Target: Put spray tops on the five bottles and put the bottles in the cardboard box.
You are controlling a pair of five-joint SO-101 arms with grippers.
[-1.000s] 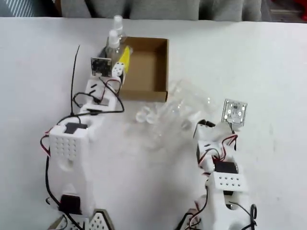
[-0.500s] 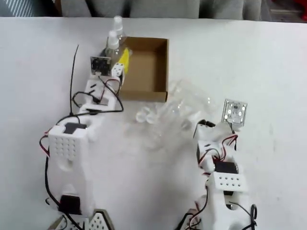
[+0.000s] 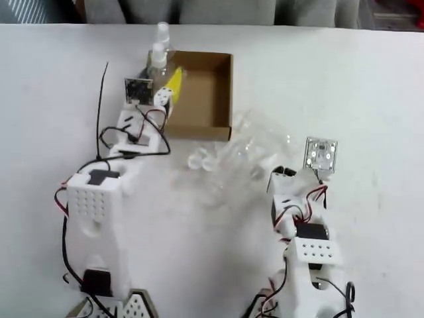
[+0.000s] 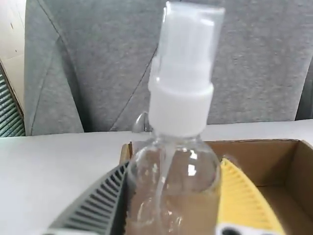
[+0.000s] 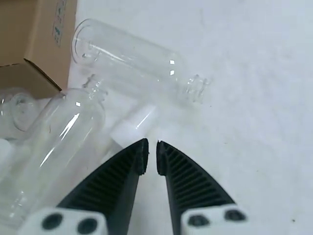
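Bottle base cut off between left fingers

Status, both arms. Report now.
Left gripper shut on capped bottle, at cardboard box rim. Right gripper shut, empty, by loose spray top. Uncapped bottles lying alongside.

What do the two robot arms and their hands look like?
The left arm and the right arm are blocky white plastic with perforated panels and loose red and black cables. The left hand has one grey and one yellow ribbed finger; the right hand has two black ribbed fingers.
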